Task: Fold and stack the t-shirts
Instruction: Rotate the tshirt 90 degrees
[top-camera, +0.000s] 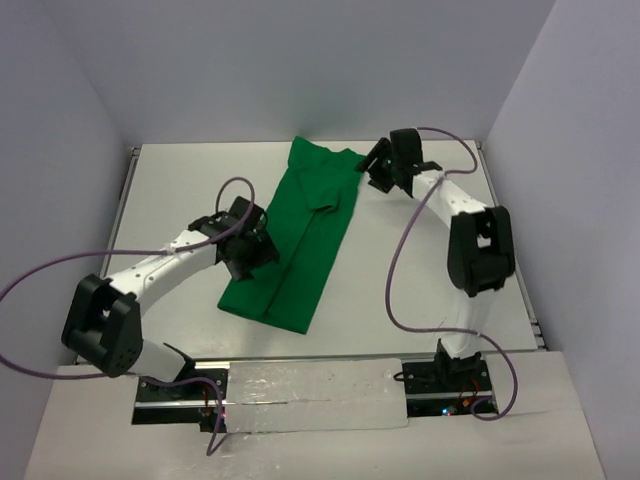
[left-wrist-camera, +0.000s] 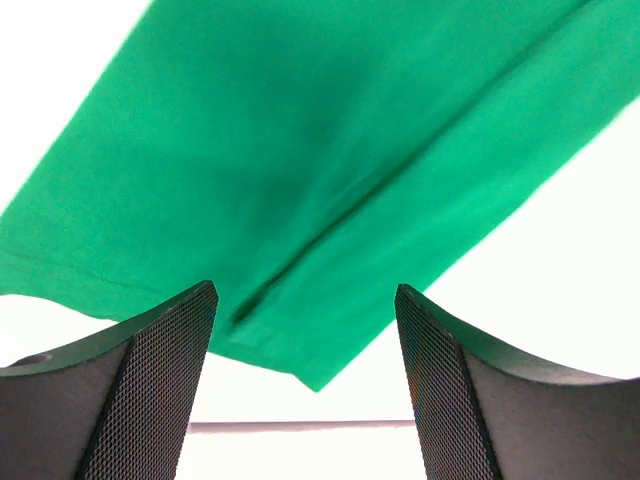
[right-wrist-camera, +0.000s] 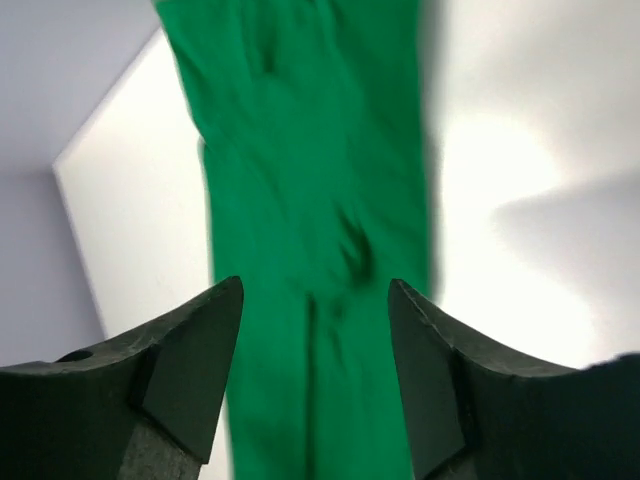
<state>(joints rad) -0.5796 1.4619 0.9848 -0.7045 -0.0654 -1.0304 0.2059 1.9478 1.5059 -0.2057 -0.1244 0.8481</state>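
So the white table (top-camera: 180, 180) has just one garment on it, the bright green t-shirt (top-camera: 300, 245). It lies flat as a long narrow strip, running diagonally from the far middle of the table back toward the near left. Looks like the sides are already tucked in lengthwise, since there's a seam-like fold line running down it, so probably only the crosswise fold is left. The left gripper (top-camera: 252, 250) sits right at the strip's left long edge, toward the hem end, and the right gripper (top-camera: 377, 165) hangs just beside the far corner, up by what seems to be the collar end. That spacing makes sense if they're each lining up on an end of the strip. Neither one's got any cloth. In the left wrist view the mesh-padded fingers (left-wrist-camera: 150, 400) are spread with only shirt and table showing between them, and the right wrist view shows the same deal, jaws apart with nothing pinched, the shirt stretched out below.
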